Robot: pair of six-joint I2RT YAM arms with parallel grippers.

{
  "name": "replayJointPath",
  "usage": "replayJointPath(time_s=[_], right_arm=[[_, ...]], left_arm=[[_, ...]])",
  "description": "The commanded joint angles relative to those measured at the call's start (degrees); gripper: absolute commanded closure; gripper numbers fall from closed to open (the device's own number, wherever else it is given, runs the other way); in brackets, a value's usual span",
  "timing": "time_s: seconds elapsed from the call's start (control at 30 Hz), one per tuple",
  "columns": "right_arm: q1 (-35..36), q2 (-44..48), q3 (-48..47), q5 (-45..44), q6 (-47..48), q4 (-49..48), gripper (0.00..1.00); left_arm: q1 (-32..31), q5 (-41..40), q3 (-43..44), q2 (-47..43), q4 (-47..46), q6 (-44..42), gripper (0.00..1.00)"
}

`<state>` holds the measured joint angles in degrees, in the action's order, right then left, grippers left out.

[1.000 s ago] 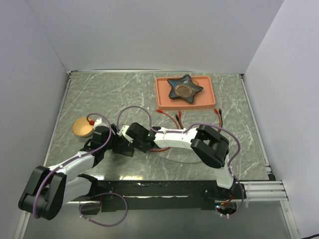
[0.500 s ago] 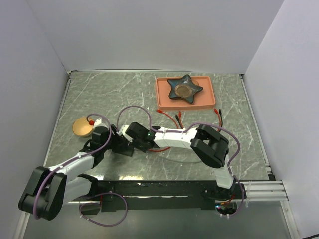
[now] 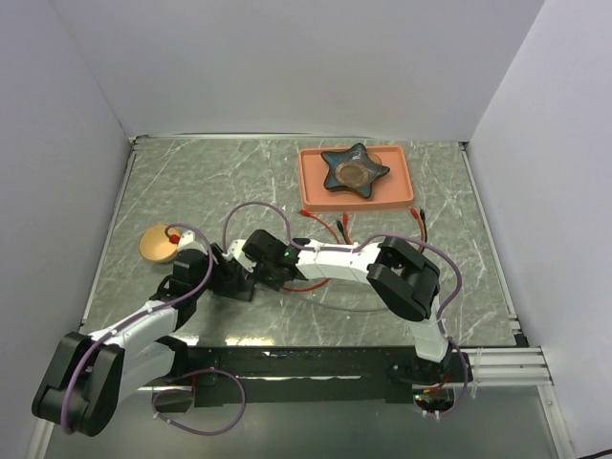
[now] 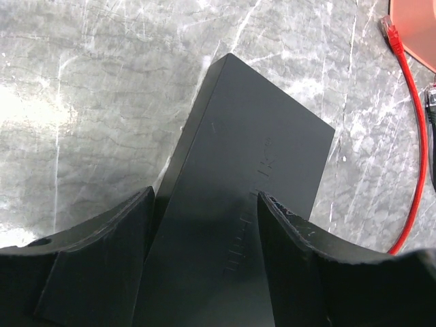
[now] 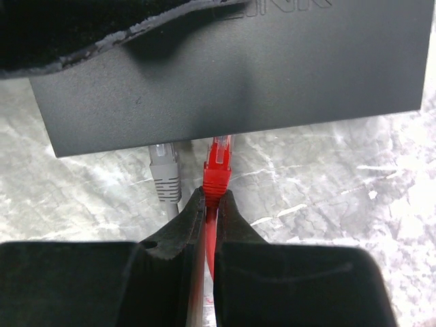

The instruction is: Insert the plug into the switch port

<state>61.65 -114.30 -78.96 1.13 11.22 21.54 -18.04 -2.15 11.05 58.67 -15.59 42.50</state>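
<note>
- Grey marbled table [image 3: 191, 182], white walls [image 3: 287, 67] around.
- On it, front-left, the switch [image 4: 259, 204]; left gripper [image 4: 204, 195] astride, grip unclear.
- Clamped in right gripper [image 5: 211, 197]: red plug [image 5: 218, 160], tip at switch's edge beside grey plug [image 5: 163, 170].

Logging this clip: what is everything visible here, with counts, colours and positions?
switch: one, matte black, lying flat mid-scene
red plug: one, red, tip at the switch's port edge, held
grey plug: one, grey, beside the red plug at the same edge
loose red cable: at least one, red, between the switch and the tray
tray: one, salmon orange, far side, right of centre
star-shaped dish: one, dark with a brown centre, in the tray
round dish: one, tan, left side
table: one, grey-green marbled
left tool: one, black, jaws apart at the switch; grip unclear
right tool: one, black, closed on the red plug
</note>
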Motion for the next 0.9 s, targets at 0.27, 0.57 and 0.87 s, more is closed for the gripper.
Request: replayJointPath(time_s=[0.27,0.57,0.87], right_arm=[[0.1,3.3,-7.2,12.6,3.5,-12.2,1.00],[-1.4,1.2,-9.9,6.7,-7.1,-14.2,1.00],[-1.4,0.9,-10.0,8.3,-8.6,-16.1,1.00]], left_arm=[[-1.7,11.6,0.7,-0.8,-6.2,2.1,0.39],[-2.6,11.0,0.9,0.1,-6.5,3.4,0.42],[-3.1,10.2,1.3,-0.1,-4.8,2.7,0.43]])
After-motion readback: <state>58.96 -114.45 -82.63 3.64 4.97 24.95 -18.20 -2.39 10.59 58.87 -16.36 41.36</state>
